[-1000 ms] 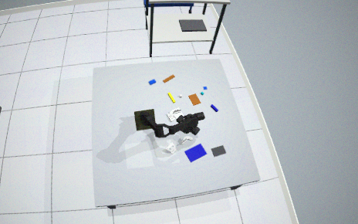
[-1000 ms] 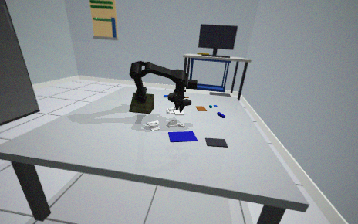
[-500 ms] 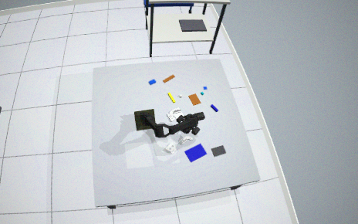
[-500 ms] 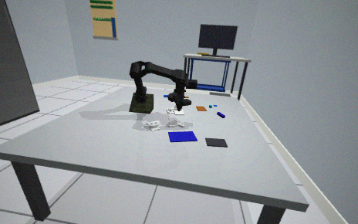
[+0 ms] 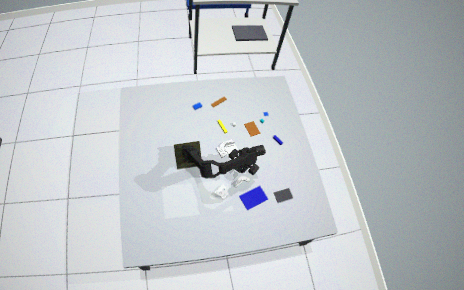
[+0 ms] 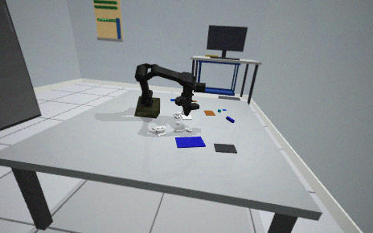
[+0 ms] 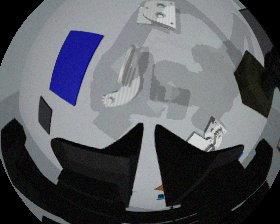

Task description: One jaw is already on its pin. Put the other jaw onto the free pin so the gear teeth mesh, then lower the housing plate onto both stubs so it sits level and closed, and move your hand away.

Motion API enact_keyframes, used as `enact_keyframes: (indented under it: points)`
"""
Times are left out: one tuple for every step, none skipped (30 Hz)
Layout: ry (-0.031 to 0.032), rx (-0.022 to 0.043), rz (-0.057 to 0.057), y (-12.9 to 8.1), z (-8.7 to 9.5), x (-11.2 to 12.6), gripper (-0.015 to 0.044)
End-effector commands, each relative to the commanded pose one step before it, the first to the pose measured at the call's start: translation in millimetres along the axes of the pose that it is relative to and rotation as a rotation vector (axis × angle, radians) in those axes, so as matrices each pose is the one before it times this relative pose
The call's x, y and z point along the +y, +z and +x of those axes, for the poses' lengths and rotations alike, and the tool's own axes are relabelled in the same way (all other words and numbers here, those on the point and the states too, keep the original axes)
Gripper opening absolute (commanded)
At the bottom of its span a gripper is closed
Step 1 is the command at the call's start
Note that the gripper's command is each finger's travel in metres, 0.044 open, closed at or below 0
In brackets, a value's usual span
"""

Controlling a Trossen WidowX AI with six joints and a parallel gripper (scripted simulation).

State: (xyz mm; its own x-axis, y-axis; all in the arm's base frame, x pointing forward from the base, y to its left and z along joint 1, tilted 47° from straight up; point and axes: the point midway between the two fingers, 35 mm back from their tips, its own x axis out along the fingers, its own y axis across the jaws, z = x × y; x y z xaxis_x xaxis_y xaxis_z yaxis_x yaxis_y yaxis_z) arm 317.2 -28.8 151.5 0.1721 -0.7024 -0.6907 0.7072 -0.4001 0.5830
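Observation:
The white gripper base (image 5: 221, 150) (image 6: 186, 117) (image 7: 198, 140) carries a white jaw assembly on top; its pins and teeth are too small to make out. The loose white jaw (image 5: 244, 180) (image 6: 188, 129) (image 7: 129, 94) lies on the table, curved, with gear teeth at one end. The housing plate (image 5: 220, 192) (image 6: 158, 129) (image 7: 151, 18), white with round holes, lies on the table apart from both. My gripper (image 6: 187, 114) (image 7: 148, 127) hangs above the table between the base and the loose jaw. Its fingers are nearly together, with a narrow empty gap. The tips are hidden in the top view.
A blue sheet (image 5: 253, 198) (image 6: 190, 142) (image 7: 76, 67) and a dark grey sheet (image 5: 283, 195) (image 6: 225, 148) (image 7: 45, 115) lie beyond the loose jaw. An orange sheet (image 5: 252, 128) (image 6: 210, 113), a yellow bar (image 5: 222, 126) and a dark blue bar (image 5: 278, 140) (image 6: 230, 120) lie on the base's side.

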Motion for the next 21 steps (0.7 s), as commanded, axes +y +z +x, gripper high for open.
enact_keyframes:
  points:
    - [-0.00033,-0.00005,0.0,0.03,0.05,-0.02,0.0157]
    - [0.0,0.0,0.0,0.0,0.0,0.0,0.0184]
    - [0.0,0.0,0.0,0.0,0.0,0.0,0.021]
    - [0.0,0.0,0.0,0.0,0.0,0.0,0.0236]
    - [0.0,0.0,0.0,0.0,0.0,0.0,0.0263]
    - [0.0,0.0,0.0,0.0,0.0,0.0,0.0289]
    - [0.0,0.0,0.0,0.0,0.0,0.0,0.0315]
    - [0.0,0.0,0.0,0.0,0.0,0.0,0.0341]
    - [0.0,0.0,0.0,0.0,0.0,0.0,0.0368]
    - [0.0,0.0,0.0,0.0,0.0,0.0,0.0394]
    - [0.0,0.0,0.0,0.0,0.0,0.0,0.042]
    - [0.0,0.0,0.0,0.0,0.0,0.0,0.044]
    - [0.0,0.0,0.0,0.0,0.0,0.0,0.044]
    - [0.0,0.0,0.0,0.0,0.0,0.0,0.044]
    - [0.0,0.0,0.0,0.0,0.0,0.0,0.044]
    - [0.0,0.0,0.0,0.0,0.0,0.0,0.044]
    - [0.0,0.0,0.0,0.0,0.0,0.0,0.044]
    - [0.0,0.0,0.0,0.0,0.0,0.0,0.044]
    - [0.0,0.0,0.0,0.0,0.0,0.0,0.044]
    - [0.0,0.0,0.0,0.0,0.0,0.0,0.044]
    - [0.0,0.0,0.0,0.0,0.0,0.0,0.044]
